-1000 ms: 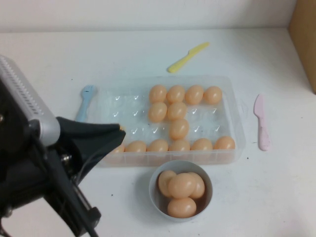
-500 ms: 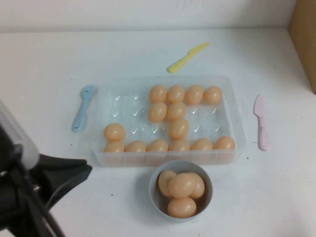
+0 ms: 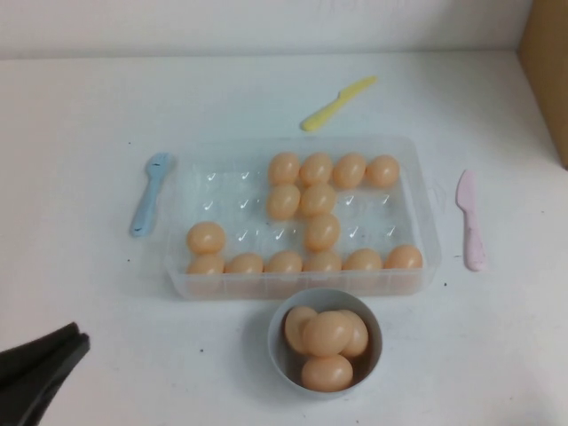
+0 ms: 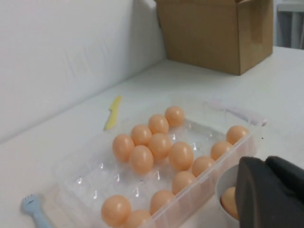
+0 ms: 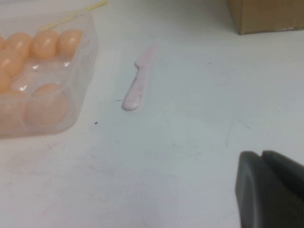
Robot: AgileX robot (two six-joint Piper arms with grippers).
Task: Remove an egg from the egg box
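My left gripper (image 3: pixel 40 364) is moving high above the table, well to the left of the egg box (image 3: pixel 424 232), jaws closed on nothing. Left of the box lies a blue fork (image 3: pixel 149 192), near its left wall.

The egg box holds fourteen eggs, as far as I can count. The leftmost egg (image 3: pixel 206 238) rests alone in a cup just above the near-left corner egg; I judge it the easiest candidate, since the cups around it are bare. Just in front of the box, a grey bowl (image 3: pixel 277 328) carries four eggs, so removals appear to be under way; my left arm is drawing back without taking another egg.

Beyond the box lies a yellow knife (image 3: pixel 337 103). Right of the box lies a pink knife (image 3: pixel 469 220), apart from the wall.

My right gripper (image 5: pixel 273 190) is parked right of the box over bare table; its jaws look closed and empty.
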